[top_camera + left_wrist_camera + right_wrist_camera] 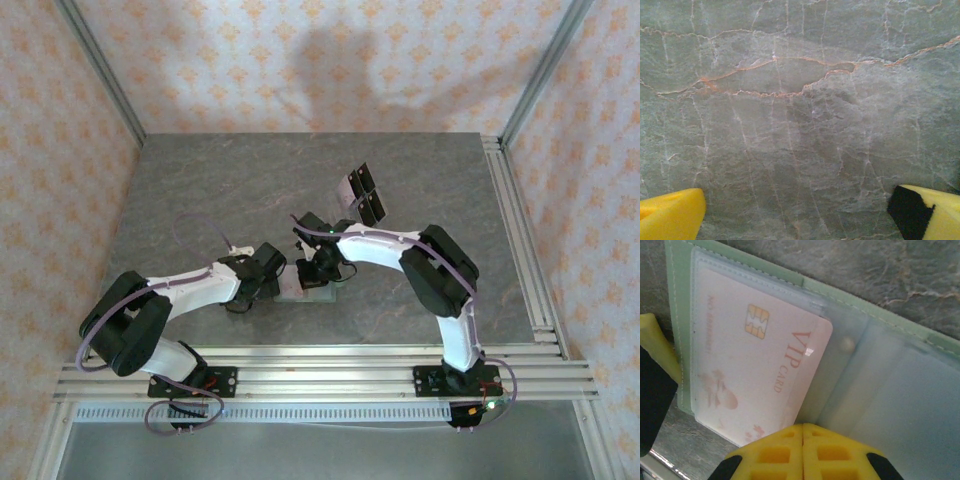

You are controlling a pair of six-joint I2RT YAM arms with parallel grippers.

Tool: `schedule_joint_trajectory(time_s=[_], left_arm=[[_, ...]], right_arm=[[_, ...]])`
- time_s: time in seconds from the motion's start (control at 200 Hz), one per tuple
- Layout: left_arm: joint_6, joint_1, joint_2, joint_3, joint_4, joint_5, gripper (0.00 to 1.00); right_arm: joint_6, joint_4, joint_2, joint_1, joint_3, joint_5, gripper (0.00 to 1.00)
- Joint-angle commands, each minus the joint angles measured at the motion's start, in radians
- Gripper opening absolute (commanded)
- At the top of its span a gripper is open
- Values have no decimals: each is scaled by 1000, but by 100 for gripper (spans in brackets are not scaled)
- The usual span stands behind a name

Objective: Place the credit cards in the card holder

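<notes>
The table [200,200] is a grey, stone-patterned slab. Seen close from the left wrist, it has pale cracks and one rust-orange vein looping across it. Walls [300,60] in cream with small orange motifs close it in on the left, back and right. Bare metal posts [100,70] stand at the far corners, and ribbed metal rails [330,372] run along the near edge (both arm bases are bolted there). A soft shadow falls on the back wall.

The holder [677,300] lies open and flat near the middle of the table, between the two arm tips. It is pale green at the rim, with clear sleeves inside. A pink card [755,375] marked VIP, with a gold chip, lies under the clear plastic of the left-hand sleeve; one rounded corner reaches toward the fold.

The right fingers [775,455] are pressed together with no gap, their tips at that card's near edge (whether they touch it I cannot tell). The left fingers [670,217] stand wide apart over bare table, holding nothing. A black stand with compartments, a pale pink card at its left side, stands farther back, well apart from the holder.
</notes>
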Motion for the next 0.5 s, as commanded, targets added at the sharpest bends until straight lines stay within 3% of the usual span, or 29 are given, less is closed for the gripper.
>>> schedule_joint_trajectory(time_s=[0.0, 0.22, 0.39, 0.495], left_arm=[[-11, -11, 46, -30, 25, 5, 100], [-14, -13, 38, -36, 24, 7, 100], [-19, -12, 9, -31, -3, -11, 100], [-20, -12, -24, -21, -36, -33, 100]], right_arm=[[-14, -14, 26, 10, 29, -40, 7], [15, 42, 27, 10, 39, -102, 7], [14, 18, -40, -3, 27, -53, 9], [26, -4, -118, -22, -2, 12, 17]])
